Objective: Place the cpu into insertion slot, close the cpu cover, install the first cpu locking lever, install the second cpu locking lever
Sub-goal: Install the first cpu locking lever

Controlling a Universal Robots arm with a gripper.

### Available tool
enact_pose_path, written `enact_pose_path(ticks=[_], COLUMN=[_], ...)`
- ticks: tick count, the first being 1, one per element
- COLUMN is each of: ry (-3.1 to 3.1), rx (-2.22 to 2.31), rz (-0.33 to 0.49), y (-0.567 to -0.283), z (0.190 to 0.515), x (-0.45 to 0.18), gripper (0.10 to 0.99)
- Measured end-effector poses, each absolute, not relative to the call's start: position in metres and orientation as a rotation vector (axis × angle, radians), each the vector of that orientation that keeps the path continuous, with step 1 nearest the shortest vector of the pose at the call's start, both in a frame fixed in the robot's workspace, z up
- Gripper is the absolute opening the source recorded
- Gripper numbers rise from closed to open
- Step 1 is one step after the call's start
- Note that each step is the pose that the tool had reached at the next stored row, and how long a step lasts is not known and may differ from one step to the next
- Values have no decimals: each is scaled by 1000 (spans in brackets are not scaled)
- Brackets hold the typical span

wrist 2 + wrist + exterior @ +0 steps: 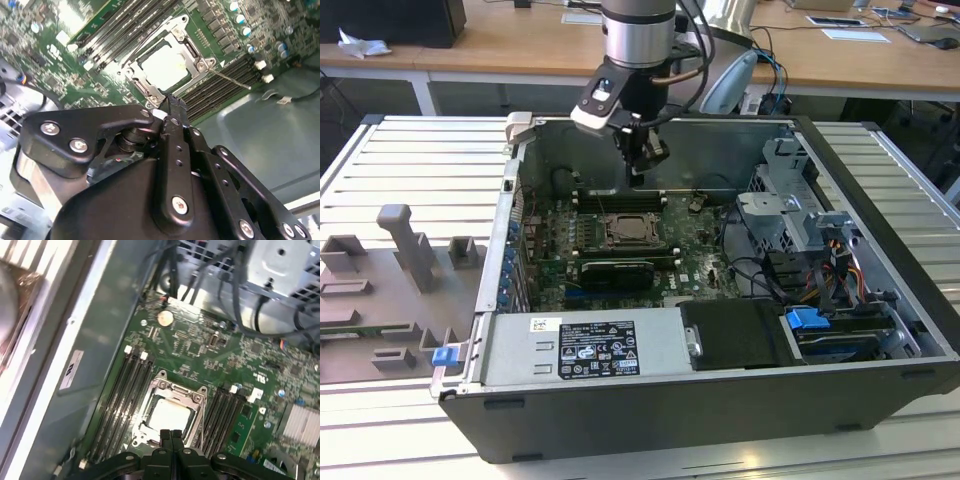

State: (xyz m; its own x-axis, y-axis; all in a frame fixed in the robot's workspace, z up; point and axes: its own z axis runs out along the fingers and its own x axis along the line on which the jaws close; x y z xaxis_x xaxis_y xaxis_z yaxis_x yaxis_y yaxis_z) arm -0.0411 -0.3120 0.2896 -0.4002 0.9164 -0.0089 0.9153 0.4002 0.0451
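The cpu [170, 414] lies in the insertion slot [625, 232] on the green board, its pale face [165, 65] showing through the window of the cpu cover [150, 47]. The cover's silver frame [196, 396] lies flat over the chip. A thin locking lever rod [231, 80] sticks out from one socket corner across the memory slots. My gripper [638, 178] hangs a little above the board just behind the socket, near the case's back wall. Its black fingertips [171, 434] are pressed together with nothing between them, and they sit at the socket's edge [172, 104].
Long memory slots [125, 390] flank the socket on both sides. A drive cage with cables [800, 230] fills the exterior view's right, and a power supply [585, 345] sits at the front. A finned heatsink [302, 422] stands nearby. Grey fixtures [405, 250] lie on the table outside the case.
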Motion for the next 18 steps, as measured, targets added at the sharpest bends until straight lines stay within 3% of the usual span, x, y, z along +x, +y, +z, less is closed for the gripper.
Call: enact_pose_path(ticks=[18], ry=[2852], rx=[1251], rz=[59], y=[-312], z=[288], x=[-41], gripper=[106])
